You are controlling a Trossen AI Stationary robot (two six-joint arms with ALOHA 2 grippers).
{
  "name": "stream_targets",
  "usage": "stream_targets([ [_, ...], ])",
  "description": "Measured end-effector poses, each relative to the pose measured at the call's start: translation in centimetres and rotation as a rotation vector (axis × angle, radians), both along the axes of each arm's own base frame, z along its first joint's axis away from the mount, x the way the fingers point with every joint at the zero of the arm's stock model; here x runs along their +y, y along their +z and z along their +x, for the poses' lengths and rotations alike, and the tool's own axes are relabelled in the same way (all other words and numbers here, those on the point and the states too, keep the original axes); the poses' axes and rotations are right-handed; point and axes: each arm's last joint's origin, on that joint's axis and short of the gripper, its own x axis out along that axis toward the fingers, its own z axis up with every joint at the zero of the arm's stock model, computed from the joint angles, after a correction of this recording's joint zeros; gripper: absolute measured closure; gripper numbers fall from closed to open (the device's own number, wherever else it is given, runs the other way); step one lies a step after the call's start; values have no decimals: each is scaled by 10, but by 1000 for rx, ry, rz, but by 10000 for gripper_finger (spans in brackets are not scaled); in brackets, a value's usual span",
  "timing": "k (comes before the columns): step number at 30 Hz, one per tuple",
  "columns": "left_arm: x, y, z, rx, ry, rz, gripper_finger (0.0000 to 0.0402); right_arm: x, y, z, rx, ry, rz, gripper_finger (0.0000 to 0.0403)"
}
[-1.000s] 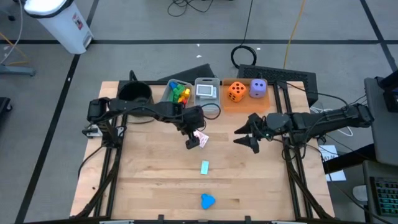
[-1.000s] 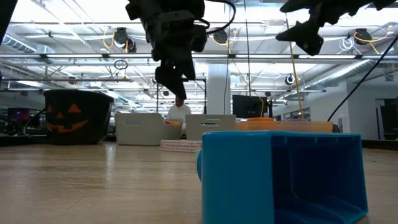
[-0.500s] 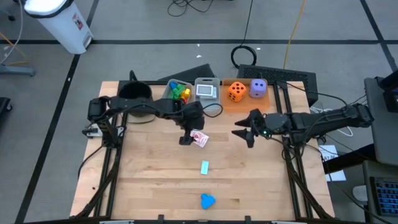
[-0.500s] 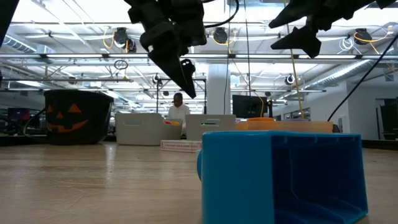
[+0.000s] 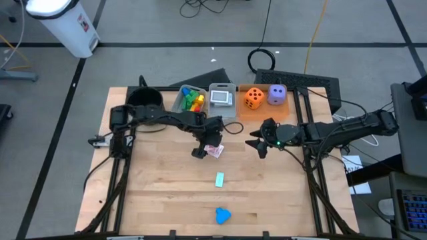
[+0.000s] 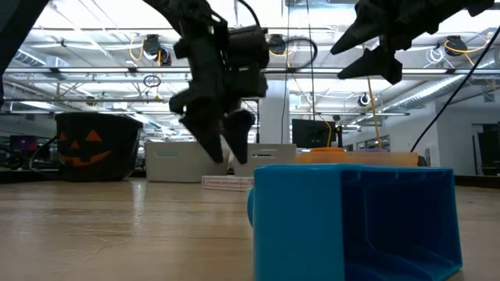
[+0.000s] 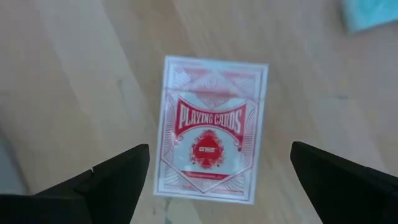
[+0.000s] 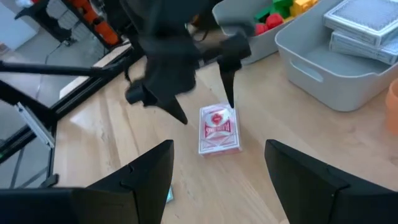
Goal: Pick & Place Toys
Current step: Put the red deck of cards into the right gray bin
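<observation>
Low view puts a blue plastic block (image 6: 353,221) hard against the lens, filling the lower right of the frame, its hollow side facing the camera. Behind it, at centre frame, a red-backed deck of playing cards (image 6: 227,183) lies flat on the wooden table (image 6: 117,234), with the left gripper (image 6: 221,139) hanging just above it, fingers spread wide and holding nothing. From overhead, the same block (image 5: 222,215) sits at the lower centre of the picture, a small pale blue card (image 5: 219,179) lies a little above it, and the red deck (image 5: 213,149) rests mid-frame beside the left gripper (image 5: 201,147). The left wrist view looks straight down on the deck (image 7: 211,129), which fills the middle of the frame between the two dark fingers (image 7: 118,180), neither touching it. To the right of centre in the overhead picture, the right gripper (image 5: 259,141) hovers clear of the table, its fingers parted and empty. Along the far edge, upper centre of the frame, stand a black pot (image 5: 145,100), a grey bin (image 5: 181,103) of coloured blocks (image 5: 193,100), a second bin (image 5: 230,110) holding card decks (image 5: 221,97), and an orange tray (image 5: 261,110) carrying an orange die (image 5: 253,97) and a purple die (image 5: 277,95).
</observation>
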Motion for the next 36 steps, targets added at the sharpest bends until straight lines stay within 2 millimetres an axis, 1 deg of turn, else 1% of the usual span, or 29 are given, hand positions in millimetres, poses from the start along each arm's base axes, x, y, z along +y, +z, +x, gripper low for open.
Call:
stream_targets([
  [4, 1, -16, 3, 46, -10, 4, 4, -1, -1, 1, -4, -33, 17, 161],
  [7, 1, -21, 4, 52, -18, 9, 4, -1, 0, 1, -8, -34, 18, 161],
  [10, 2, -24, 5, 55, -44, 52, 4, -1, 0, 1, -11, -35, 21, 161],
  [14, 3, -22, 8, 18, -66, 101, 4, -1, 0, 1, -12, -35, 20, 161],
  [18, 3, -22, 8, 11, -71, 102, 4, -1, 0, 1, -12, -36, 21, 161],
  [25, 1, -30, 9, 31, -67, 71, 4, -1, 0, 1, -11, -35, 17, 161],
  [31, -1, -35, 11, 50, -8, 50, 5, -1, 0, 1, -10, -33, 10, 161],
  [36, -5, -35, 13, 38, -1, 123, 5, -1, 0, 1, -10, -58, 0, 161],
])
